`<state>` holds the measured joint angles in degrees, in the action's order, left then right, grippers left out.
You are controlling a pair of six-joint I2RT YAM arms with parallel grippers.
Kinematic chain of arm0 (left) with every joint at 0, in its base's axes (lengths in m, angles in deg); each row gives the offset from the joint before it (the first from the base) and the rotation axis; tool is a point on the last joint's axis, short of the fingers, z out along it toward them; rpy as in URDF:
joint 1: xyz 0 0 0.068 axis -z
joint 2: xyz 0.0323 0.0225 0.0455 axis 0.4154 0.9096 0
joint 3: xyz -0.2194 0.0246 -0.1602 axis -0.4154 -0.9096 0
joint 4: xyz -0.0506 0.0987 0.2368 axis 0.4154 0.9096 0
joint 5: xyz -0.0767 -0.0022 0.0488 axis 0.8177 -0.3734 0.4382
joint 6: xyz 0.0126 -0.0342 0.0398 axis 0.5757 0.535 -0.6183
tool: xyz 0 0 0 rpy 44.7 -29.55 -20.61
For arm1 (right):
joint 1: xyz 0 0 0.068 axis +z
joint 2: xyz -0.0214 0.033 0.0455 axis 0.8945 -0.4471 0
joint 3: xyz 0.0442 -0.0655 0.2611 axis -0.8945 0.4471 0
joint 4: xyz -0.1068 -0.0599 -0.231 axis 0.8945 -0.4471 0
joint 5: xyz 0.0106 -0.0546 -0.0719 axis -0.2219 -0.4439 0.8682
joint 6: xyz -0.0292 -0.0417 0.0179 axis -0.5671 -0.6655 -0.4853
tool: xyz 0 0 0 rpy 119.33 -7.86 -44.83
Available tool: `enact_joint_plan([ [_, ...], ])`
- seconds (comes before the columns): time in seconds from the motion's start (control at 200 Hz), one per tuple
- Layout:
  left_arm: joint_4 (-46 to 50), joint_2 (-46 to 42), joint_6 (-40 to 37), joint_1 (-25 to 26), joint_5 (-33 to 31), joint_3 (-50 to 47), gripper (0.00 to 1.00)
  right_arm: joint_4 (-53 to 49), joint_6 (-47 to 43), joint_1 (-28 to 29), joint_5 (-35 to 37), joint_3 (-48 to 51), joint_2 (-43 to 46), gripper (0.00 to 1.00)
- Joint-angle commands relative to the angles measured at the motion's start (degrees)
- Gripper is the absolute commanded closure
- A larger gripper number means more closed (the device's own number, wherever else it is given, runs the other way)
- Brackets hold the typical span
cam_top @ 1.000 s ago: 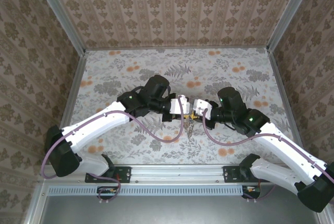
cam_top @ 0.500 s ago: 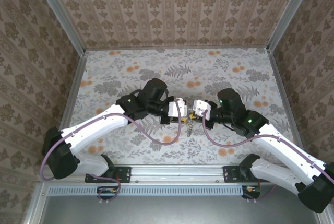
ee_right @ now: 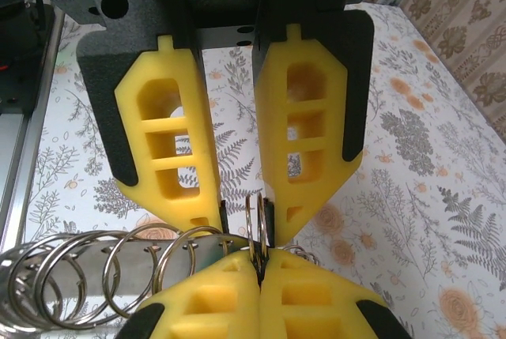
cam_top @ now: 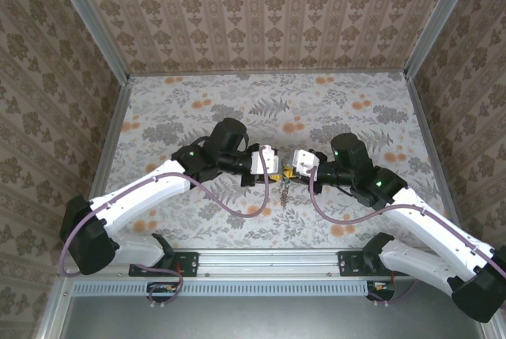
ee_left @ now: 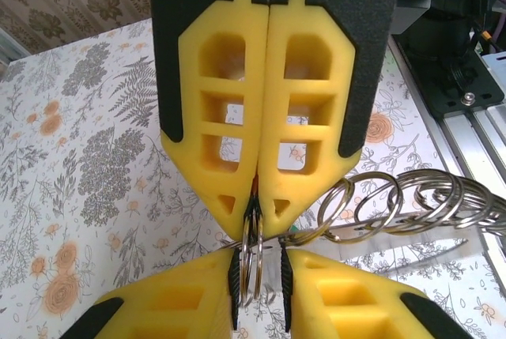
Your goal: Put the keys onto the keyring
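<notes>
Right gripper [ee_right: 259, 276]: closed, its two yellow pads pressed flat against each other. A small silvery split ring [ee_left: 252, 248] stands upright and edge-on, pinched at the very tips.

Left gripper [ee_left: 259, 288]: meets the right gripper nose to nose, tips almost touching. Its jaws are parted by a narrow gap and straddle the same split ring. In the left wrist view the ring lies against one finger's black edge, with daylight on the other side. Whether that finger presses the ring cannot be told.

Keyring [ee_left: 443, 201]: a row of silvery split rings threaded along a thin grey band. It runs sideways from the right gripper's tips toward the near edge of the table [cam_top: 158, 110], held off the surface.

Counts:
- Grippers: two, both at the pinched ring.
- Pinched ring: one, made of several close coils of wire.
- Rings on the band: about six. They overlap too much at the far end for a sure count.

From above, a short dangling piece [cam_top: 283, 193] hangs just below the right gripper's tips, over the flowered table. It is too small to tell keys from chain, and no coloured key head can be made out.
</notes>
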<state>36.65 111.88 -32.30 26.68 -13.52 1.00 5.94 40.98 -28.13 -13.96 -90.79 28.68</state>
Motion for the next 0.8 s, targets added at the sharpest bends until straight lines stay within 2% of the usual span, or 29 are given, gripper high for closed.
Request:
enact_joint_plan([
  [0.0,-1.08,-0.63,0.84,-0.5,1.72,0.28,0.76,1.29,-0.11,0.2,-1.67,-1.74,0.04,1.0],
  [0.295,-0.54,-0.78,0.98,-0.53,2.88,1.46,0.83,0.97,-0.21,0.2,-0.92,-1.88,-0.54,1.0],
  [0.725,-3.24,-1.82,3.76,-1.93,3.46,0.88,0.83,1.41,-0.05,0.2,-0.49,-1.46,-0.51,1.0],
  [0.795,-3.87,-1.75,4.28,-2.09,5.81,0.66,0.85,1.83,0.29,0.2,-0.48,-1.35,-0.32,1.0],
])
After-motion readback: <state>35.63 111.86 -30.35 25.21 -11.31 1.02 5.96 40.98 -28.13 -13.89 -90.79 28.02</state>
